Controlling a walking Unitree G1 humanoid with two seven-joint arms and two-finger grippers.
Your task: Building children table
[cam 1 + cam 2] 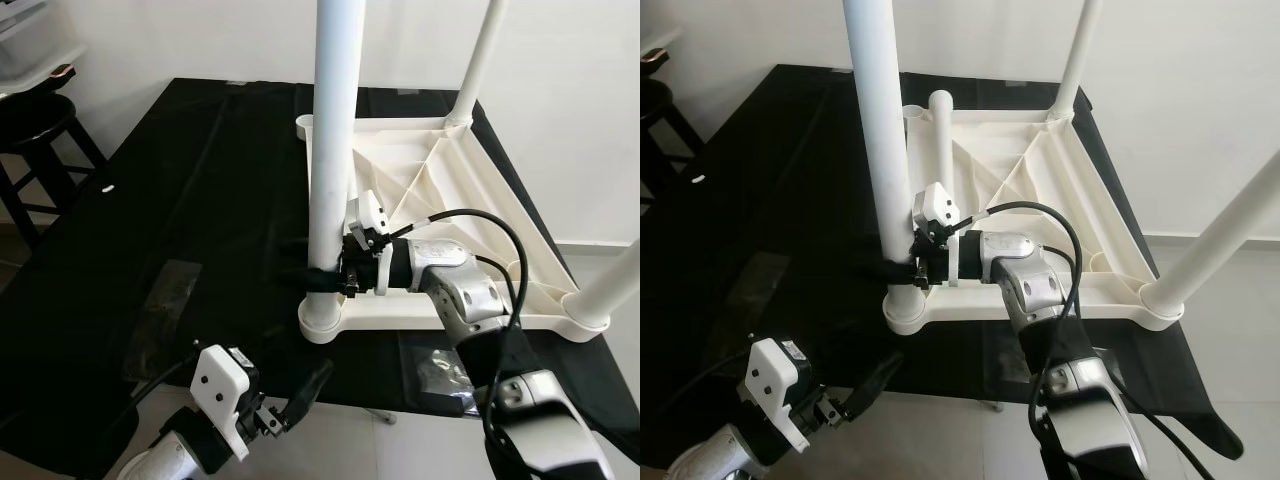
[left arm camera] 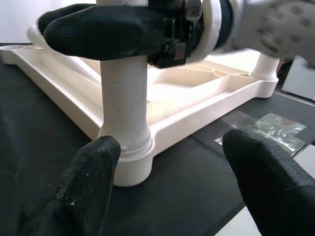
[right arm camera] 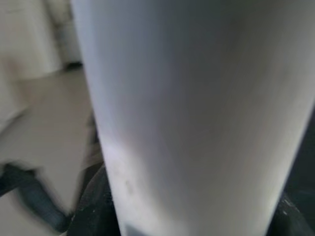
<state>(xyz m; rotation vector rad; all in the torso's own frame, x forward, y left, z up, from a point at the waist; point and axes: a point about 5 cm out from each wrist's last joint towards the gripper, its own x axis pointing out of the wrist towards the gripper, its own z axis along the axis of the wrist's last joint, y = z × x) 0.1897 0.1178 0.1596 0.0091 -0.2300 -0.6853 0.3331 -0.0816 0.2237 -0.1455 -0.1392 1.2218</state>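
Note:
A white children's table top (image 1: 455, 170) lies upside down on a black-covered table (image 1: 180, 200). Three white legs stand in its corner sockets: near left (image 1: 335, 120), far right (image 1: 480, 60) and near right (image 1: 615, 285). Another white leg (image 1: 943, 150) lies along the underside's left rim. My right gripper (image 1: 318, 274) is shut around the near-left leg just above its socket; that leg (image 3: 197, 113) sits close up in the right wrist view. My left gripper (image 1: 300, 395) hangs low at the table's front edge. It is open, with its fingers (image 2: 88, 187) apart and facing the socket (image 2: 125, 157).
A small clear bag of hardware (image 1: 440, 370) lies on the black cover by the front edge, right of the socket. A flat plastic sheet (image 1: 165, 300) lies at the left. A dark stool (image 1: 40, 130) stands beyond the table's left side. White wall behind.

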